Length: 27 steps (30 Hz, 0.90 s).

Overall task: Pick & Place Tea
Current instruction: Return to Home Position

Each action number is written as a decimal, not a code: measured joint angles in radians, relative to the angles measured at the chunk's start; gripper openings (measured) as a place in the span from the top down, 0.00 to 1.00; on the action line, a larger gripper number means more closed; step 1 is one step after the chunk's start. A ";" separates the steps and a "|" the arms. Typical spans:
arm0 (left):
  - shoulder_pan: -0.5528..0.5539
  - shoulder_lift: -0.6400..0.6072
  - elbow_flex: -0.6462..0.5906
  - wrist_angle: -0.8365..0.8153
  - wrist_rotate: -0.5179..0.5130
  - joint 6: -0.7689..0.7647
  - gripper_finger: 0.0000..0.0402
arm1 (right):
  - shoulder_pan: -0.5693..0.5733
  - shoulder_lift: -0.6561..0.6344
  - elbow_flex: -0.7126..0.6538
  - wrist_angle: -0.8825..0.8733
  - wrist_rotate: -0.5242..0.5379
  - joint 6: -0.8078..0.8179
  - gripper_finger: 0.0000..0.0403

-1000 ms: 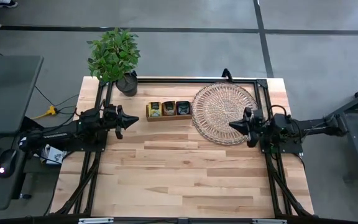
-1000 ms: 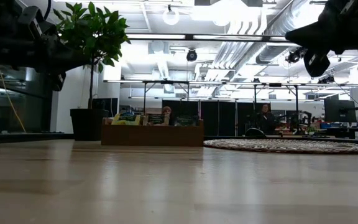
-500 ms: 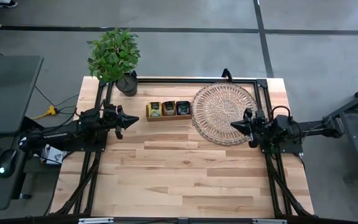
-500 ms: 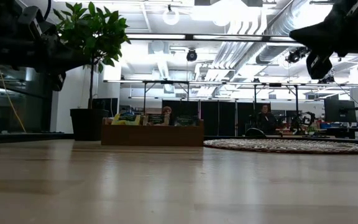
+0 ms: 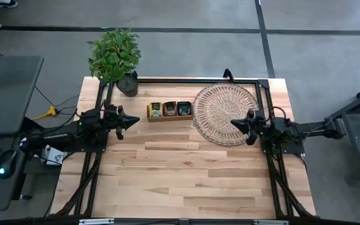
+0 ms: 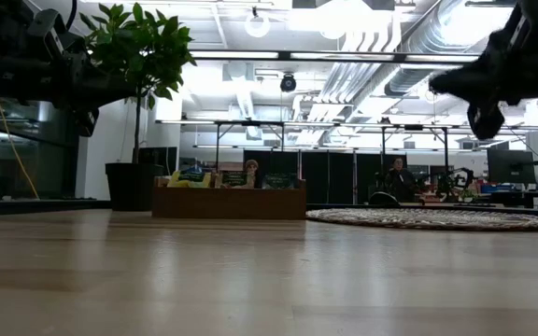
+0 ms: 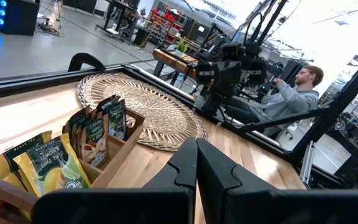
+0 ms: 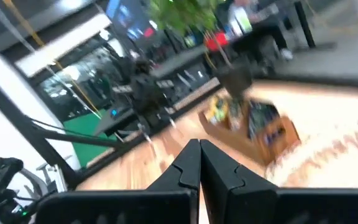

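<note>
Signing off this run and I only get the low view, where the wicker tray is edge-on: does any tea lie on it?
Observer: None shows; from the high view the wicker tray is bare weave wherever it is visible.
Operator: Which tea sits in which box section?
Observer: By the left wrist view, the wooden box holds yellow-green sachets at the end away from the tray, brown sachets in the middle, dark sachets at the tray end.
Operator: Grippers carrying anything?
Observer: No; the left gripper and right gripper are both shut, with nothing between their fingers.
</note>
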 joint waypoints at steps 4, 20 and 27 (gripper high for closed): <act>0.000 0.000 0.000 0.000 0.000 0.000 1.00 | 0.000 0.001 0.000 -0.063 0.026 0.084 1.00; 0.000 0.000 0.000 0.000 0.003 0.000 1.00 | -0.001 0.004 0.000 -0.049 0.104 -0.263 0.99; 0.000 0.000 0.000 0.000 0.002 0.000 1.00 | -0.001 0.004 0.000 -0.049 0.111 -0.264 0.98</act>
